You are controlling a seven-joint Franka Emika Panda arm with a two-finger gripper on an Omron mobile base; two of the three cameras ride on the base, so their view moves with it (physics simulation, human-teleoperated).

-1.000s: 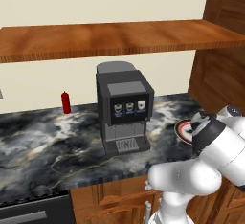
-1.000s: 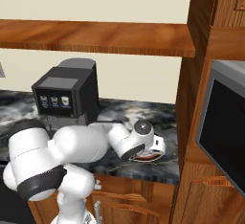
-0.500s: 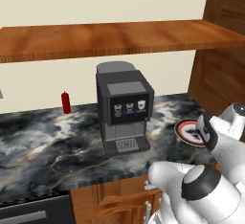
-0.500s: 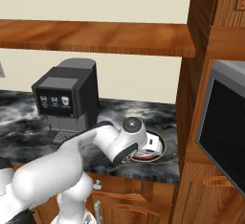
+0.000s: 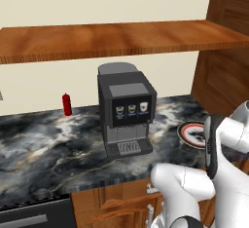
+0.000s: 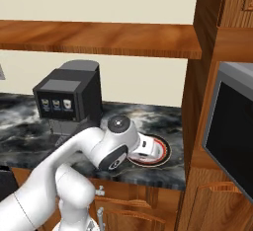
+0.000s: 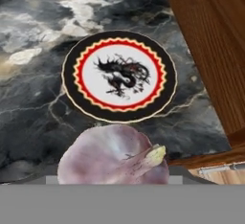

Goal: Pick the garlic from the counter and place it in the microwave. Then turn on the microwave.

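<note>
The garlic [image 7: 115,158], a whitish-pink bulb with a short pale stem tip, sits right in front of the hand camera, lifted off the dark marbled counter [image 7: 38,108]. My gripper is shut on it, and the bulb hides the finger tips. Beneath it lies a round plate [image 7: 71,82] with a red and black rim and a dragon drawing. In the base views my hand [image 6: 144,148] hovers over that plate [image 6: 163,152] at the counter's [image 5: 48,149] right end. The microwave [image 6: 232,141], with its black glass and silver frame, is set into the wooden cabinet on the right.
A black-and-grey coffee machine [image 5: 126,110] stands mid-counter, with a small red bottle [image 5: 67,104] to its left by the wall. A wooden shelf [image 5: 112,37] runs overhead. A tall wooden cabinet wall [image 7: 210,46] borders the plate on the right.
The arm has swung: its elbow has dropped low in front of the cabinets and the forearm stands more upright. The hand stays above the plate, a little nearer the counter's front edge.
</note>
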